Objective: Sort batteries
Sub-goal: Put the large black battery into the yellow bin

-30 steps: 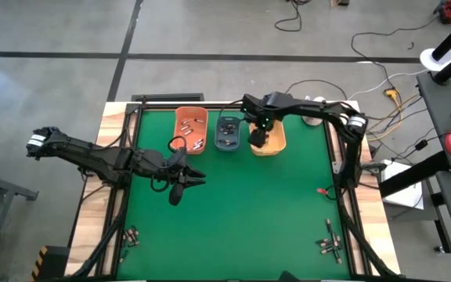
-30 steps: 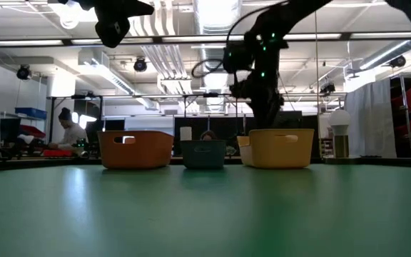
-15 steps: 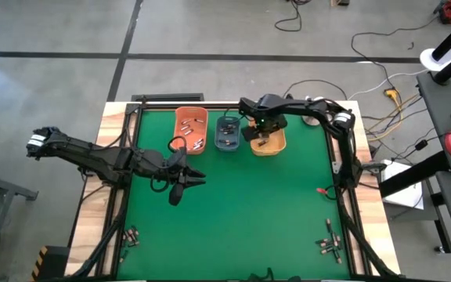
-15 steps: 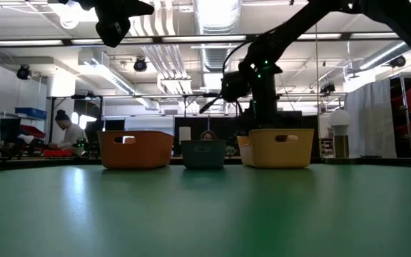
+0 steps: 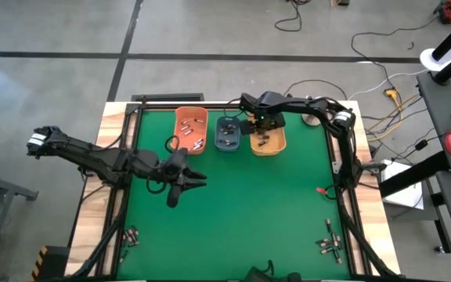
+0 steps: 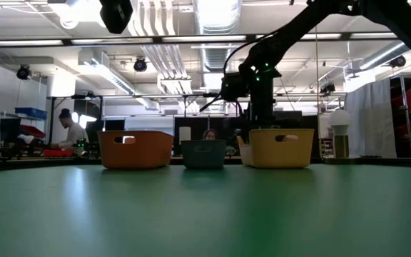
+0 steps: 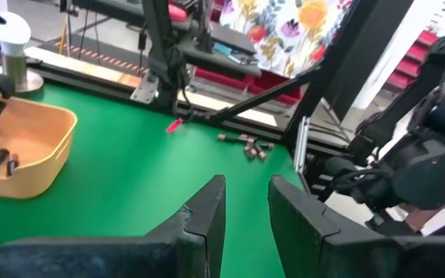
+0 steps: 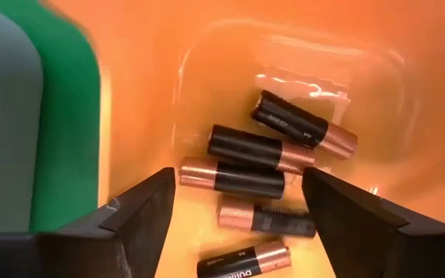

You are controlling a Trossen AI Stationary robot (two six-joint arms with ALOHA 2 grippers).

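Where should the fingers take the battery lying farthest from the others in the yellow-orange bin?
Grip the battery across its dark middle, coming straight down from above. It lies flat on the yellow-orange bin floor, with free floor on its outer side; its other side lies close to a neighbour.

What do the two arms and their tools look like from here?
Both arms are dark, jointed links with black cables looped along them. The left arm carries a white-marked band near its outer end. Each tool has two dark, wedge-shaped flat fingers: left tool, right tool.
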